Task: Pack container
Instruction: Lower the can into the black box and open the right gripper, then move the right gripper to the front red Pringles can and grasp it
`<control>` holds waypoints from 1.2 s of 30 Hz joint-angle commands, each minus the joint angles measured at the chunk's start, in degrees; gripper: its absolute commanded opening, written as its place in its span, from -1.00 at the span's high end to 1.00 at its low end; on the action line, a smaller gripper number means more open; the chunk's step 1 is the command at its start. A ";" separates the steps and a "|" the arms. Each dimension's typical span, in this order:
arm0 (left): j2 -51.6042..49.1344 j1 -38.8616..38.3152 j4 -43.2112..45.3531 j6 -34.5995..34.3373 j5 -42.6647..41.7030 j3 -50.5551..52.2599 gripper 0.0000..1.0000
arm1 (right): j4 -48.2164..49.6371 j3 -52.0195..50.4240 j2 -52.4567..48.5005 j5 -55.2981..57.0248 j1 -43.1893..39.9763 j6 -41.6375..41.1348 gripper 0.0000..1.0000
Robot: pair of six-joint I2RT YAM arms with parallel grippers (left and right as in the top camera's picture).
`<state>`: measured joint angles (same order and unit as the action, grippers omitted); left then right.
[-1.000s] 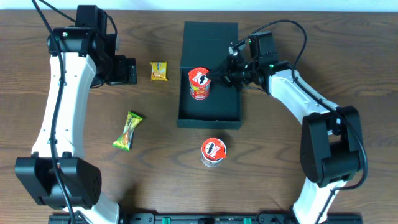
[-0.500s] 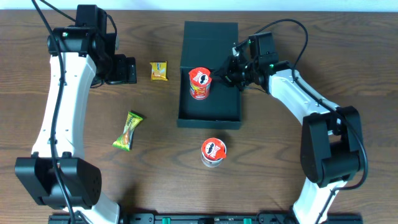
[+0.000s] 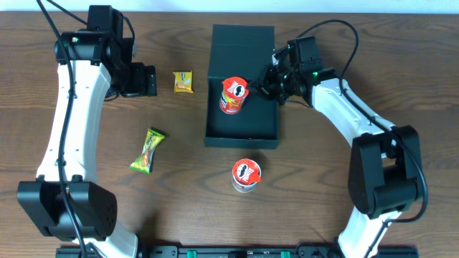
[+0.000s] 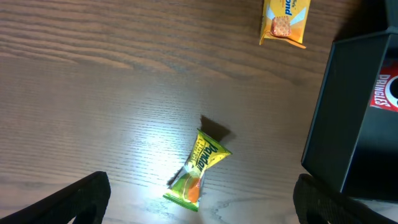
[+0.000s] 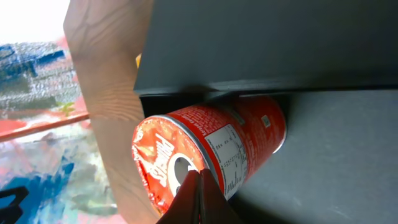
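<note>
Midway across the table the container sat open, flap lid laid back, one red can leaning inside near the lid end. The right gripper had its jaws drawn together, tips against that can's rim, while the left gripper hung off to the side, jaws wide apart. To my eye the red can was being tipped over; the next move called for laying it on its side, then fetching the second can, green packet and yellow packet lying outside.
</note>
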<state>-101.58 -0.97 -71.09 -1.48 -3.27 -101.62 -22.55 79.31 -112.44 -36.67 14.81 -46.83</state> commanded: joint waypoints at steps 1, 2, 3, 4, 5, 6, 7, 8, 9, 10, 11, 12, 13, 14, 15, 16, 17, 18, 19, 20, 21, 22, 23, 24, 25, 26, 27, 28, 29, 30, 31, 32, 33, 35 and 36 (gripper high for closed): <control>0.24 -0.17 0.02 0.17 0.92 -0.63 -0.91 | -2.08 -0.17 -0.28 6.16 0.22 1.81 0.97; 0.24 -0.17 0.00 0.17 0.92 -0.63 -0.91 | -2.73 -0.17 -0.28 6.97 0.22 2.12 0.97; 0.24 -0.17 0.00 0.17 0.92 -0.63 -0.91 | -3.43 -0.17 -0.28 7.82 0.22 2.38 0.97; 0.24 -0.17 0.00 0.17 0.92 -0.63 -0.91 | -4.09 -0.17 -0.28 8.59 0.22 2.60 0.97; 0.24 -0.17 0.02 0.17 0.92 -0.63 -0.91 | -4.74 -0.17 -0.28 9.49 0.22 2.97 0.97; 0.24 -0.17 0.02 0.17 0.92 -0.63 -0.91 | -5.53 -0.15 -0.28 10.60 0.22 3.26 0.97; 0.24 -0.17 0.02 0.17 0.92 -0.63 -0.91 | -6.34 -0.15 -0.28 11.67 0.22 3.32 0.97; 0.24 -0.17 0.02 0.17 0.92 -0.63 -0.91 | -6.99 -0.15 -0.28 12.70 0.22 3.78 0.97; 0.22 -0.17 0.02 0.17 0.92 -0.63 -0.91 | -7.45 -0.15 -0.28 13.62 0.22 4.11 0.97; 0.24 -0.17 0.02 0.17 0.92 -0.63 -0.91 | -8.09 -0.13 -0.28 14.82 0.22 4.22 0.97; 0.24 -0.17 0.02 0.17 0.92 -0.63 -0.91 | -8.92 -0.02 -0.28 16.44 0.22 4.31 0.97; 0.24 -0.17 0.00 0.17 0.92 -0.63 -0.91 | -9.64 0.11 -0.28 17.64 0.22 4.31 0.97; 0.24 -0.17 0.00 0.17 0.92 -0.63 -0.91 | -10.58 0.35 -0.28 19.19 0.17 4.72 0.97; 0.24 -0.17 0.00 0.17 0.92 -0.63 -0.92 | -11.69 0.76 -0.28 20.68 0.13 5.40 0.97; 0.24 -0.17 -0.02 0.17 0.92 -0.63 -0.91 | -13.09 1.38 -0.28 22.32 0.11 5.60 0.97; 0.22 -0.17 -0.02 0.17 0.92 -0.63 -0.92 | -14.29 2.05 -0.28 23.85 0.07 5.86 0.97; 0.24 -0.17 -0.02 0.17 0.92 -0.63 -0.91 | -15.76 2.97 -0.28 25.83 0.04 5.97 0.97; 0.24 -0.17 -0.04 0.17 0.90 -0.63 -0.91 | -16.96 3.93 -0.28 27.45 0.07 6.25 0.97; 0.24 -0.17 -0.04 0.17 0.90 -0.63 -0.91 | -18.36 5.44 -0.28 29.16 0.07 6.73 0.97; 0.24 -0.17 -0.04 0.17 0.92 -0.63 -0.91 | -19.45 7.04 -0.28 29.88 0.07 7.23 0.97; 0.24 -0.17 -0.04 0.17 0.90 -0.63 -0.91 | -20.55 8.87 -0.28 29.77 0.04 7.54 0.97; 0.24 -0.17 -0.04 0.17 0.90 -0.63 -0.91 | -21.64 11.04 -0.28 28.41 0.07 8.09 0.97; 0.24 -0.17 -0.04 0.17 0.90 -0.63 -0.91 | -22.56 12.87 -0.28 26.25 0.07 8.90 0.97; 0.24 -0.17 -0.13 0.17 0.90 -0.63 -0.91 | -24.41 15.91 -0.28 20.79 0.07 10.60 0.98; 0.24 -0.17 -0.24 0.17 0.90 -0.63 -0.91 | -26.05 17.70 -0.28 17.86 0.07 11.19 0.97; 0.24 -0.17 -0.37 0.17 0.90 -0.63 -0.91 | -29.40 20.09 -0.28 16.02 0.31 11.87 0.97; 0.24 -0.17 -0.48 0.17 0.90 -0.63 -0.91 | -34.75 22.88 -0.28 15.89 0.76 13.31 0.97; 0.24 -0.17 -0.63 0.17 0.92 -0.63 -0.91 | -40.19 25.22 -0.28 16.76 1.16 14.78 0.97; 0.24 -0.17 -0.83 0.17 0.90 -0.63 -0.91 | -48.39 28.15 -0.26 20.50 1.88 14.75 0.97; 0.24 -0.17 -0.92 0.17 0.92 -0.63 -0.91 | -54.47 30.01 -0.09 24.74 2.58 14.53 0.97; 0.24 -0.17 -1.07 0.17 0.90 -0.63 -0.91 | -59.47 31.15 0.44 29.22 3.50 13.46 0.97; 0.24 -0.17 -1.14 0.17 0.90 -0.63 -0.91 | -62.36 31.28 1.55 32.00 4.55 13.46 0.97; 0.24 -0.17 -1.14 0.17 0.90 -0.63 -0.92 | -64.22 31.15 2.82 33.70 5.70 13.51 0.97; 0.24 -0.17 -1.11 0.17 0.90 -0.63 -0.91 | -66.53 30.18 7.10 36.09 9.77 14.27 0.87; 0.24 -0.17 -1.14 0.15 0.90 -0.63 -0.91 | -67.10 29.68 8.31 37.20 11.08 13.84 0.74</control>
<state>-101.58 -0.97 -71.94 -1.48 -2.94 -101.62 -88.82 108.99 -108.95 -5.06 22.74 -33.43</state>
